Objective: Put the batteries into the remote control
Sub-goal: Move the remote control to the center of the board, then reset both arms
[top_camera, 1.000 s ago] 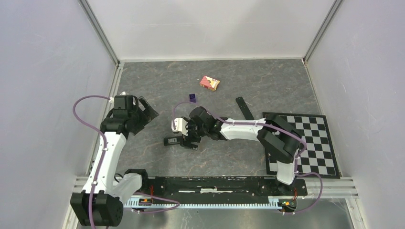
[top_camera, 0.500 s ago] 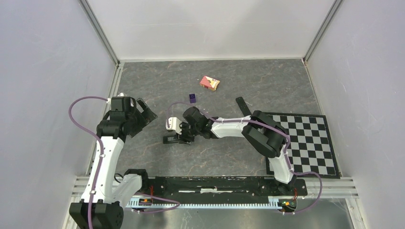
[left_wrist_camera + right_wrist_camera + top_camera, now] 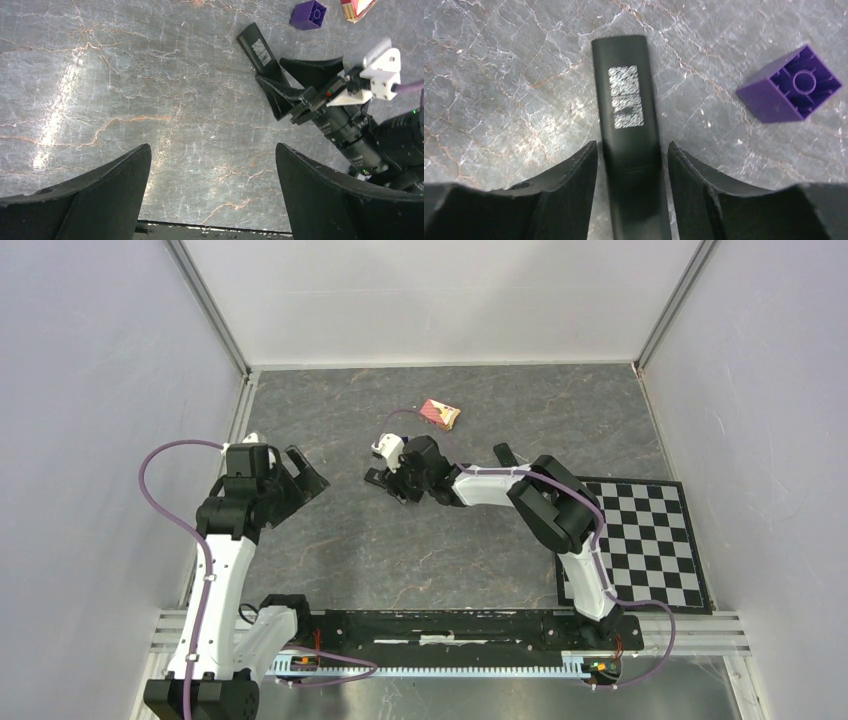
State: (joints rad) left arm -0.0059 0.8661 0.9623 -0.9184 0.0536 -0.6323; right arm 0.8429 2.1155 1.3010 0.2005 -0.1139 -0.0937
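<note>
We are at the remote-releasing step: our right gripper (image 3: 631, 147) is opening around the remote control (image 3: 626, 75) mid-frame overhead, the left gripper (image 3: 212, 147) gapes empty, and next we must find the unseen batteries.

I see a robotics lab cell, plain pale walls (image 3: 90, 390), aluminium corner posts (image 3: 208, 308), grey stone-patterned tabletop (image 3: 400, 550), a checkerboard sheet (image 3: 655, 540) (black and white squares).

Grey marbled table (image 3: 100, 75) — left gripper (image 3: 212, 150) low in view, jaws wide apart; black remote control (image 3: 255, 46), one end between the right gripper's opening fingers; purple cube (image 3: 308, 14) near its free end.
</note>
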